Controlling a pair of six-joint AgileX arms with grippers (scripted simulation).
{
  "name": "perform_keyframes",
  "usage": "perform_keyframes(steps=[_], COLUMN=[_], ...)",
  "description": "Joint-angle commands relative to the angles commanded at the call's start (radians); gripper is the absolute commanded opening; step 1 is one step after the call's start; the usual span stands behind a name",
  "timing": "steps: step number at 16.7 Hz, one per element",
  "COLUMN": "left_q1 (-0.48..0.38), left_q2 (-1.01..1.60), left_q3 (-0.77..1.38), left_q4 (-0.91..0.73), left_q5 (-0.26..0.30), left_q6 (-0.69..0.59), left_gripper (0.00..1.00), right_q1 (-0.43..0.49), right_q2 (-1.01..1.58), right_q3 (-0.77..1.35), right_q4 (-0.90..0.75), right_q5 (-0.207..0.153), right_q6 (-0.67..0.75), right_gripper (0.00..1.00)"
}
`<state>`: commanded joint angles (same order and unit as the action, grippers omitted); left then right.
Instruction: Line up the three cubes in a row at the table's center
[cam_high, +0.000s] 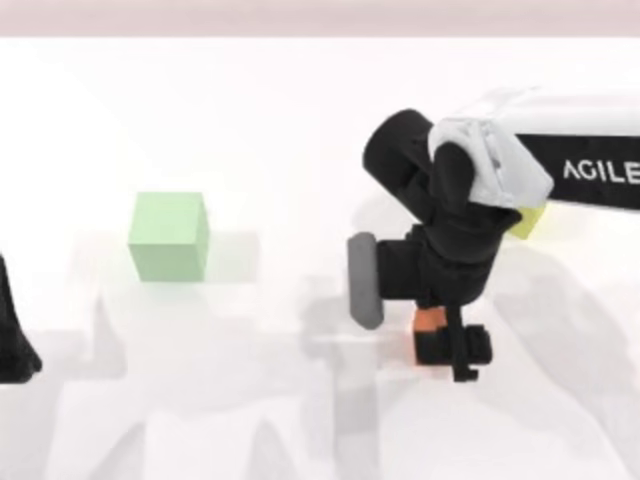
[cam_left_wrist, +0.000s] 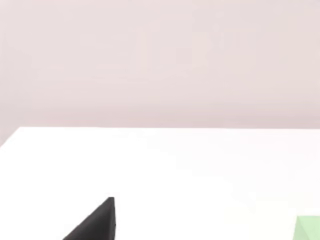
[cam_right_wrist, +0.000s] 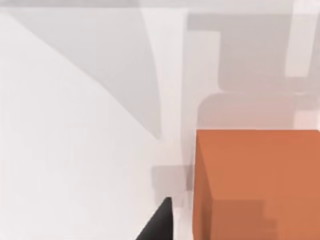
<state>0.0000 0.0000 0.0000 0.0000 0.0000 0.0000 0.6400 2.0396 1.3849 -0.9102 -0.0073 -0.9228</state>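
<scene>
The small orange cube (cam_high: 428, 320) (cam_right_wrist: 255, 185) lies on the white table (cam_high: 250, 400), right of center and toward the front. My right gripper (cam_high: 455, 352) is down over it and open. One dark fingertip (cam_right_wrist: 161, 224) stands a little apart from the cube's side, and the other finger is out of the wrist view. The large pale green cube (cam_high: 168, 237) (cam_left_wrist: 309, 227) rests at the left. Only a corner of the yellow-green cube (cam_high: 530, 222) shows behind my right arm. My left gripper (cam_high: 15, 350) is parked at the left edge, open, with one fingertip (cam_left_wrist: 100, 222) showing.
My right arm's white and black link (cam_high: 560, 160) reaches in from the right edge and covers the table beneath it. The table's far edge (cam_high: 320, 40) runs along the back.
</scene>
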Motion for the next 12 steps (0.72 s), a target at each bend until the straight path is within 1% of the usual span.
perform_keyframes(steps=[1,2,12], left_q1=[0.000,0.000,0.000], left_q2=[0.000,0.000,0.000], left_q3=[0.000,0.000,0.000], left_q4=[0.000,0.000,0.000], left_q5=[0.000,0.000,0.000], left_q6=[0.000,0.000,0.000], left_gripper=[1.00,1.00,1.00], right_q1=[0.000,0.000,0.001], right_q2=[0.000,0.000,-0.005], right_q3=[0.000,0.000,0.014], right_q4=[0.000,0.000,-0.017], right_q5=[0.000,0.000,0.000], right_q6=[0.000,0.000,-0.003], right_gripper=[0.98,1.00,1.00])
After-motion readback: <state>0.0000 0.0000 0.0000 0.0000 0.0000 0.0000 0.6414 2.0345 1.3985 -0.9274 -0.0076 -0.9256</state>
